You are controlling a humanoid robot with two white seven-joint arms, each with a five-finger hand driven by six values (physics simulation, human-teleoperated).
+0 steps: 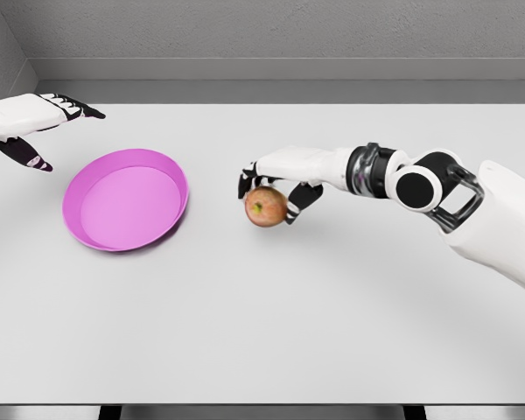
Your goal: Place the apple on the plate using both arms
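A red-yellow apple (pixel 264 207) is held in my right hand just above the white table, a little right of a pink plate (pixel 94 229). My right hand (pixel 276 181) reaches in from the right and sits over the apple, fingers curled down around its top and sides. My left hand (pixel 44 127) hovers at the far left edge, above and left of the plate, fingers spread and holding nothing.
The white table (pixel 332 332) runs from a grey back wall to a front edge at the bottom. The right forearm and elbow (pixel 429 188) stretch across the table's right half.
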